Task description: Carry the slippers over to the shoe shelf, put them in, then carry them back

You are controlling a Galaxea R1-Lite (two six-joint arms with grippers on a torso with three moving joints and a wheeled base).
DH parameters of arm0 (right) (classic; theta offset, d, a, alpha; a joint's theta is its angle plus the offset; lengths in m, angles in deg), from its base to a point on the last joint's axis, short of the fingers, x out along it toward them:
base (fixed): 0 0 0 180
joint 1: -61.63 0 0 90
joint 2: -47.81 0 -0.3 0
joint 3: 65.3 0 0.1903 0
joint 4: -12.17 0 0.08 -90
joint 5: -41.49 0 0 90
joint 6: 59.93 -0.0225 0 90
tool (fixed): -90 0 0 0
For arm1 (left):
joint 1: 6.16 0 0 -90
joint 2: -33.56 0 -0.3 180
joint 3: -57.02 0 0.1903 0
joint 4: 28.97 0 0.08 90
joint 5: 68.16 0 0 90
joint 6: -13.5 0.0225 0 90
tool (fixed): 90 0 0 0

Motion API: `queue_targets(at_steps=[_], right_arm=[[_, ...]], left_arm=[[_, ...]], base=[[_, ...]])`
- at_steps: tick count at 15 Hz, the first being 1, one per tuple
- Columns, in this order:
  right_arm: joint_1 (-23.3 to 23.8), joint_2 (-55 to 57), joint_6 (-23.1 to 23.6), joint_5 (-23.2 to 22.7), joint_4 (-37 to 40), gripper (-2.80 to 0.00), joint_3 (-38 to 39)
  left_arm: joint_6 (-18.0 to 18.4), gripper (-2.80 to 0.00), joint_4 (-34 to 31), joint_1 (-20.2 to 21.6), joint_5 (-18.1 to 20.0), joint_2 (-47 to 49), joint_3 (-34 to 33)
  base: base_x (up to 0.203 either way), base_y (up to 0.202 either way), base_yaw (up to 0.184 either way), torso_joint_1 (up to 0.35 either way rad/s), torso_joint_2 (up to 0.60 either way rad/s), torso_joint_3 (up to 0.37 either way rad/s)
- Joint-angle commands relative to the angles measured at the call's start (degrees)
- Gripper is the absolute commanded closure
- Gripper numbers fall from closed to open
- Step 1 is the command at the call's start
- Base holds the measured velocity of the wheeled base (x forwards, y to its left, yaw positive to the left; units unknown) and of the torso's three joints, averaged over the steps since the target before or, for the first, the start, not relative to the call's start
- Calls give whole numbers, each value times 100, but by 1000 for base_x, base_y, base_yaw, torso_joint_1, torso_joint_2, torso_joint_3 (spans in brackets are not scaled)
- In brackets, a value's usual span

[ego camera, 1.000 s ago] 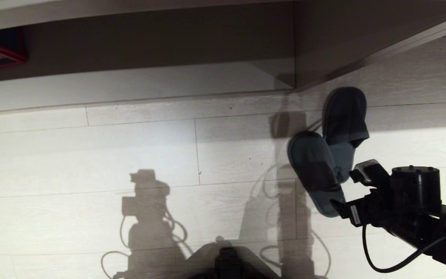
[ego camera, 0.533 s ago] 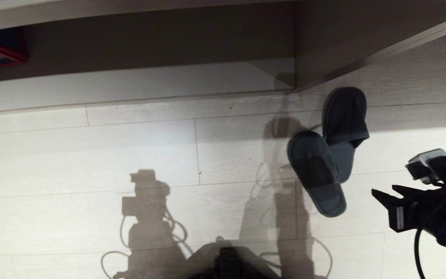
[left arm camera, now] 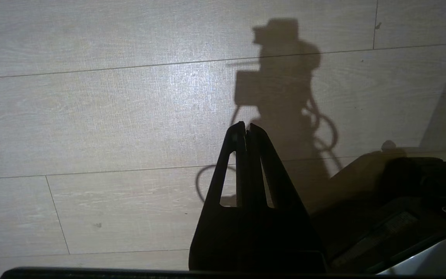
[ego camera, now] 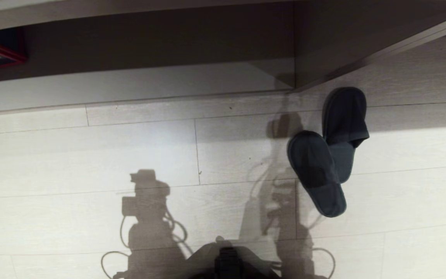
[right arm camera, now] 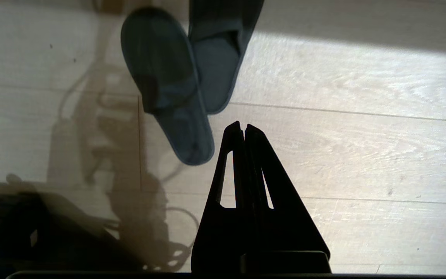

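The slippers [ego camera: 325, 159] lie on the pale wood floor [ego camera: 91, 155], overlapping — the left one atop the right one's heel — just right of the shoe shelf [ego camera: 138, 83] and near its right corner. The right gripper [right arm camera: 244, 128] hangs above the floor near them, clenched on nothing. The left gripper [left arm camera: 246, 127] is clenched too, empty, over bare floor.
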State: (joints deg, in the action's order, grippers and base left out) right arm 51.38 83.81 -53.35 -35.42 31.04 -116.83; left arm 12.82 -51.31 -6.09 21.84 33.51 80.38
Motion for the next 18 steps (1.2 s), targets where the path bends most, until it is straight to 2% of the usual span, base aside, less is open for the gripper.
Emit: queue_targets(at_steps=[1, 4, 7, 10, 14, 16, 18], right_arm=[[17, -1149, 6, 76, 294, 0, -154], [70, -1714, -5, 313, 473, 0, -217], [699, -1965, -210, 366, 448, 0, -199], [910, -2214, -422, 372, 470, 0, -73], [1087, -2721, -429, 334, 480, 0, 805], [1071, -3034, -430, 163, 506, 0, 1198], [1063, -3515, -406, -273, 813, 0, 1642]], left_arm=[[-2, 0, 2, 8, 0, -4, -44], [-2, 0, 2, 1, 2, -4, -44], [-2, 0, 2, 1, 0, -4, -44], [16, 0, 2, 1, 0, -4, -44], [7, 0, 2, 9, 2, -4, -44], [7, 0, 2, 10, 0, -4, -44], [7, 0, 2, 1, 0, -4, -44]], base=[[0, 0, 0, 0, 0, 0], [0, 0, 0, 0, 0, 0], [0, 0, 0, 0, 0, 0], [0, 0, 0, 0, 0, 0], [0, 0, 0, 0, 0, 0], [0, 0, 0, 0, 0, 0], [0, 0, 0, 0, 0, 0]])
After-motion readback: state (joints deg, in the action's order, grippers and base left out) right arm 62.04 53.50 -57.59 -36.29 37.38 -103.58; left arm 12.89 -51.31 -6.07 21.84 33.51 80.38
